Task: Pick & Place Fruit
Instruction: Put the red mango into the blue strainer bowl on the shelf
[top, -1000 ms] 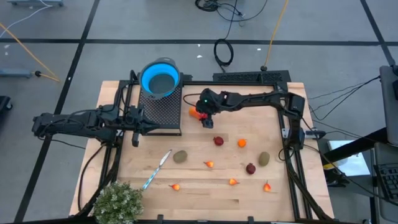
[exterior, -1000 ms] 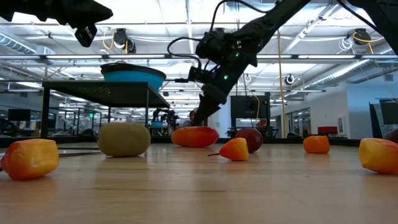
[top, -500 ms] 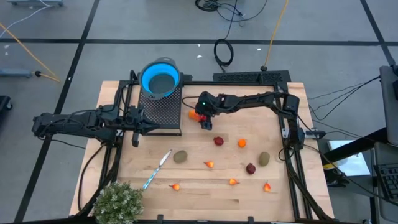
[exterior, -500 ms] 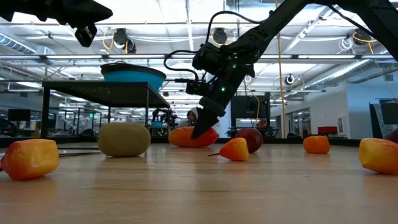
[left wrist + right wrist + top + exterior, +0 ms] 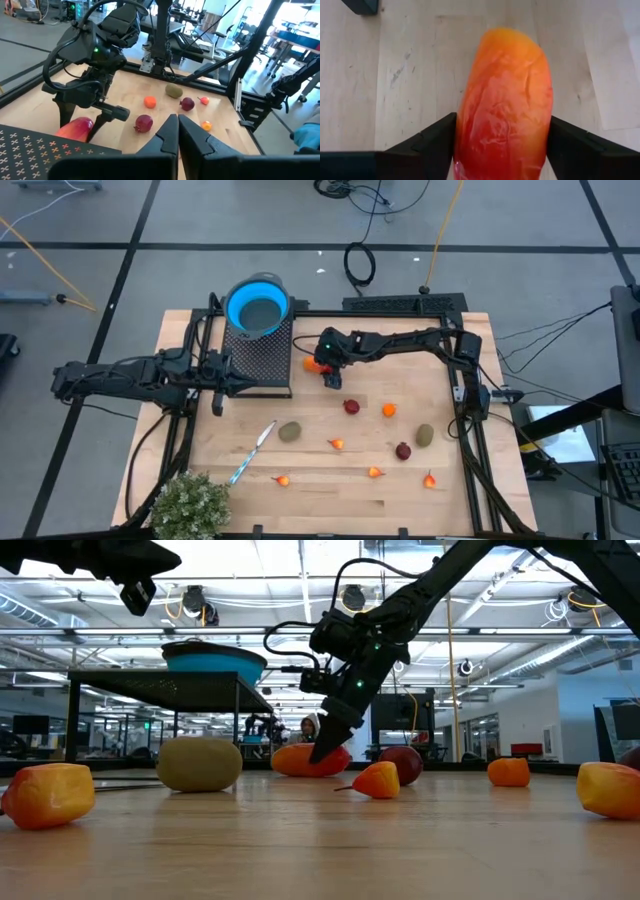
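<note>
Red-orange and long, the mango-like fruit (image 5: 502, 105) sits between your right gripper's (image 5: 324, 368) fingers (image 5: 427, 142), which press its two sides while it lies on the wooden table (image 5: 400, 490) just right of the black mesh stand (image 5: 262, 352), above centre in the high view; a blue bowl (image 5: 258, 304) rests on that stand; your left gripper (image 5: 217, 380) hangs at the stand's left edge with its fingers (image 5: 169, 137) closed together and holding nothing; lower in the high view you have a dark red ball (image 5: 351, 407), an olive-brown oval (image 5: 290, 431) and small orange bits scattered, a blue-handled knife (image 5: 251, 452) lower left of centre, and a green plant (image 5: 190, 502) at the lower left corner.
</note>
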